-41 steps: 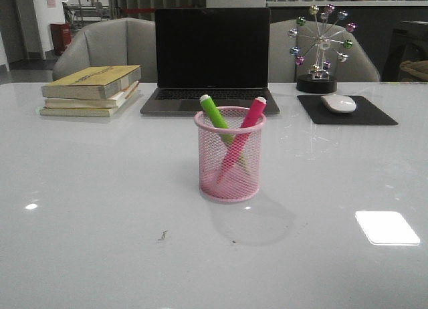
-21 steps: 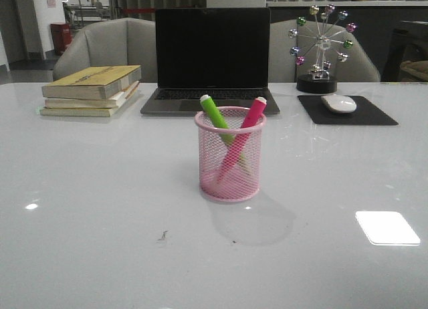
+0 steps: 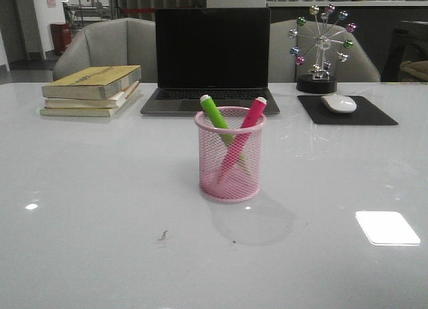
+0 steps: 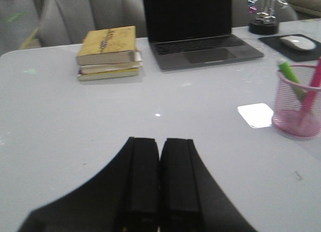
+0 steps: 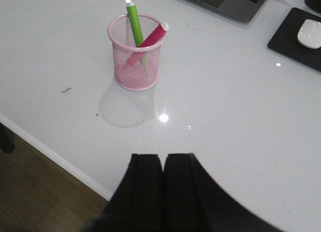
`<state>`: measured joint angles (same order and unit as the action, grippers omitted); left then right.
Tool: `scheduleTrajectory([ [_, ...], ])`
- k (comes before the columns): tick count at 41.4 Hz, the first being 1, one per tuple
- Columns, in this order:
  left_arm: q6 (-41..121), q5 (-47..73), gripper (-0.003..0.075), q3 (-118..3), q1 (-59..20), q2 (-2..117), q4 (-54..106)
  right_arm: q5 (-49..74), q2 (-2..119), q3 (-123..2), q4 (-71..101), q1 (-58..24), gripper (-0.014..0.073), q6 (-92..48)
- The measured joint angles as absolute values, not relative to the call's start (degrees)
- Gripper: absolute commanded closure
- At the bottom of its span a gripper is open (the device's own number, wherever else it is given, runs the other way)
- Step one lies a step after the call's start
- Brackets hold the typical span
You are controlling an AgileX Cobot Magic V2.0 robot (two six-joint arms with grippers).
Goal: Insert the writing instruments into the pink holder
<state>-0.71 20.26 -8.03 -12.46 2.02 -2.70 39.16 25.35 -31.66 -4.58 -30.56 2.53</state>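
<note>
The pink mesh holder (image 3: 230,170) stands upright in the middle of the white table. Inside it the lime green marker (image 3: 215,112) leans left and the pink-magenta marker (image 3: 249,119) leans right, crossing each other, their whitish ends above the rim. The left wrist view has the holder (image 4: 296,109) off to one side with both markers in it; the right wrist view has the holder (image 5: 136,61) well ahead. My left gripper (image 4: 159,141) is shut and empty above bare table. My right gripper (image 5: 163,157) is shut and empty near the table's front edge. Neither arm appears in the front view.
A dark laptop (image 3: 211,61) stands behind the holder. A stack of books (image 3: 92,89) lies at the back left. At the back right are a white mouse (image 3: 339,103) on a black pad (image 3: 346,111) and a ferris-wheel ornament (image 3: 319,48). Floor (image 5: 45,192) shows past the table's front edge.
</note>
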Motion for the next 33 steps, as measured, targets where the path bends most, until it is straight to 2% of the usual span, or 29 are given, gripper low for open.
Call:
scheduleTrajectory([
  [9, -0.71, 13.65, 0.0623, -0.98, -4.86, -0.25, -1.03, 39.18, 25.35, -31.66, -4.58, -30.56, 0.0524, 2.53],
  [22, -0.71, 5.32, 0.0623, 0.22, -4.40, -0.25, 0.00, 39.29, 25.35, -31.62, -4.58, -30.56, 0.0524, 2.53],
  [33, -0.71, 3.42, 0.0623, 0.22, -5.34, -0.25, 0.00, 39.29, 25.35, -31.62, -4.58, -30.56, 0.0524, 2.53],
])
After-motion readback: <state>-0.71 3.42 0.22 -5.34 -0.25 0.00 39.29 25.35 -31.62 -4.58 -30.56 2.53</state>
